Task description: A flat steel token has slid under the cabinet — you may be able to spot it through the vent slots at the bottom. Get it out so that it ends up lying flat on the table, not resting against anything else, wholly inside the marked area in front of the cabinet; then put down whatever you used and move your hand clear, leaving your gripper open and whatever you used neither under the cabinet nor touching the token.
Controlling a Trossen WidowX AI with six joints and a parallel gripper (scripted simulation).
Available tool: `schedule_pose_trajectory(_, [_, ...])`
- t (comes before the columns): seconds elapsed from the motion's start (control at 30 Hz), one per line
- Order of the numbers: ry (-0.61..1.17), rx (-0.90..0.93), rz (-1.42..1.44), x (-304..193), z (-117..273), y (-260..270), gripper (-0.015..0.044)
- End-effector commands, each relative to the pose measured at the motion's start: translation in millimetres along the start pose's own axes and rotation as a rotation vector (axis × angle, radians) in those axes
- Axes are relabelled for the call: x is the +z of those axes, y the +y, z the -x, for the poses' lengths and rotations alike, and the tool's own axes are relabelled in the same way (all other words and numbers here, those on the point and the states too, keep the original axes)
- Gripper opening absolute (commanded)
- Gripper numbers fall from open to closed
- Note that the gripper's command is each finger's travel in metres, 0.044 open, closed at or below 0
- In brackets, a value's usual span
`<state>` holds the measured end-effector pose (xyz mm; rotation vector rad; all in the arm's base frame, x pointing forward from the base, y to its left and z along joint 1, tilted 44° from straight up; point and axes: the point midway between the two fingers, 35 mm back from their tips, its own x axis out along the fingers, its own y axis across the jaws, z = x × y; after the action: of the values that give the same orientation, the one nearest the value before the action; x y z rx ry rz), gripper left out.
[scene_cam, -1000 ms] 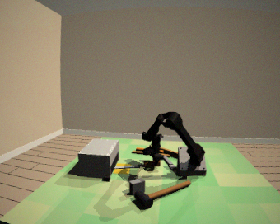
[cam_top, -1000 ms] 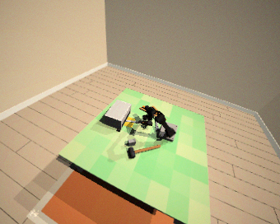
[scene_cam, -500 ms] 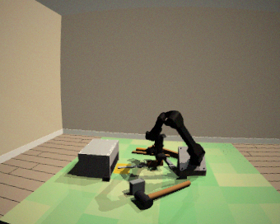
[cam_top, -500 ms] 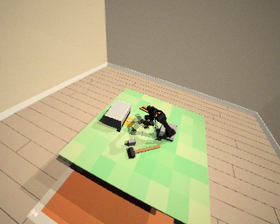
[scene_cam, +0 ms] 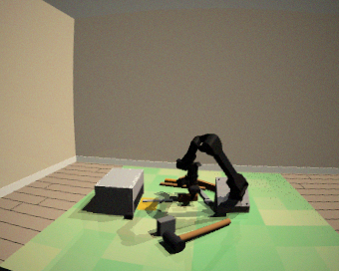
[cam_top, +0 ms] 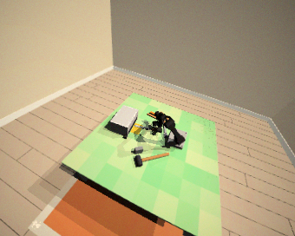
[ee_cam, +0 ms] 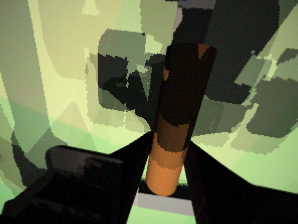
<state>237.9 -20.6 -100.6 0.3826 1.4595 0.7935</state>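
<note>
The cabinet [cam_top: 126, 115] [scene_cam: 120, 178] is a pale grey box with dark sides at the left of the table. The marked area [cam_top: 135, 130] [scene_cam: 149, 205] is a yellow patch in front of it, partly hidden. My gripper [scene_cam: 189, 195] [ee_cam: 167, 138] is low over the table on the arm's side of the patch. It is shut on the orange-brown handle [ee_cam: 167, 172] of a tool, seen between the fingers in the wrist view. A thin grey rod [scene_cam: 161, 200] reaches from near the gripper toward the cabinet, over the patch. The token cannot be made out in any view.
A hammer [cam_top: 153, 158] [scene_cam: 200, 232] with a dark head and wooden handle lies toward the exterior camera. A grey block [cam_top: 137, 150] [scene_cam: 166, 225] is beside its head. Long orange pieces [scene_cam: 170, 181] lie behind the gripper. The arm's base [scene_cam: 231, 201] stands at the right.
</note>
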Motion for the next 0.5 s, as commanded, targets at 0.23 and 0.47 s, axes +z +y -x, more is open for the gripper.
schedule_pose_trajectory(0.23, [0.000, -0.002, -0.097, -0.8, 1.2, -0.7, 0.0000])
schedule_pose_trajectory(0.47, [0.000, -0.001, -0.154, -1.1, 1.5, -0.8, 0.0000])
